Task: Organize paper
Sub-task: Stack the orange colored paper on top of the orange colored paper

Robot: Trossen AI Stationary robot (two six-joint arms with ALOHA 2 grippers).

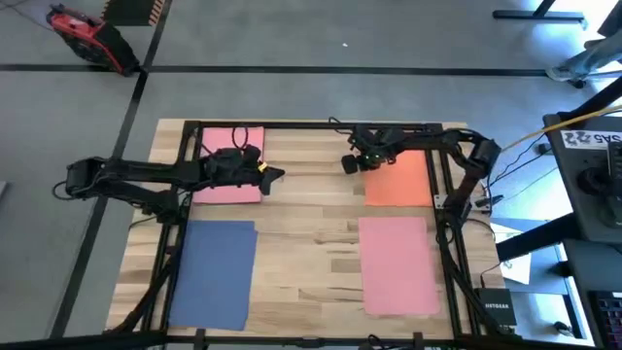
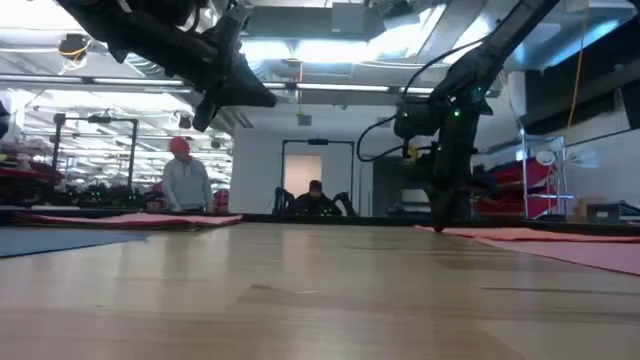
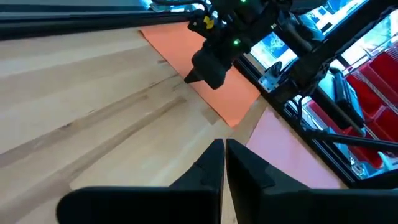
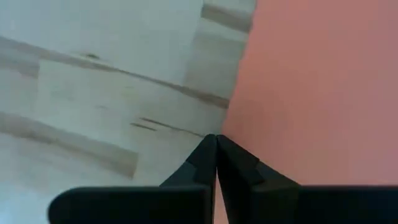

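Note:
Four sheets of paper lie flat on the wooden table: a pink sheet [image 1: 229,165] at the far left, an orange sheet [image 1: 400,180] at the far right, a blue sheet [image 1: 214,272] at the near left and a salmon-pink sheet [image 1: 398,264] at the near right. My right gripper [image 1: 347,165] is shut, its tips down at the orange sheet's left edge. My left gripper [image 1: 280,175] is shut with nothing between its fingers, raised above the bare wood just right of the far pink sheet [image 2: 130,218]. My right gripper comes from above, slanting down, and sets its shut fingertips [image 4: 224,149] on the left long edge [image 4: 232,122] of the orange sheet, where paper meets bare wood. The sheet lies flat on the table under them.
A black metal frame [image 1: 321,125] runs around the table's edges. Bare wood [image 1: 311,224] lies between the left and right sheets. Beyond the table's far side the low view shows two people [image 2: 187,180] and shelving.

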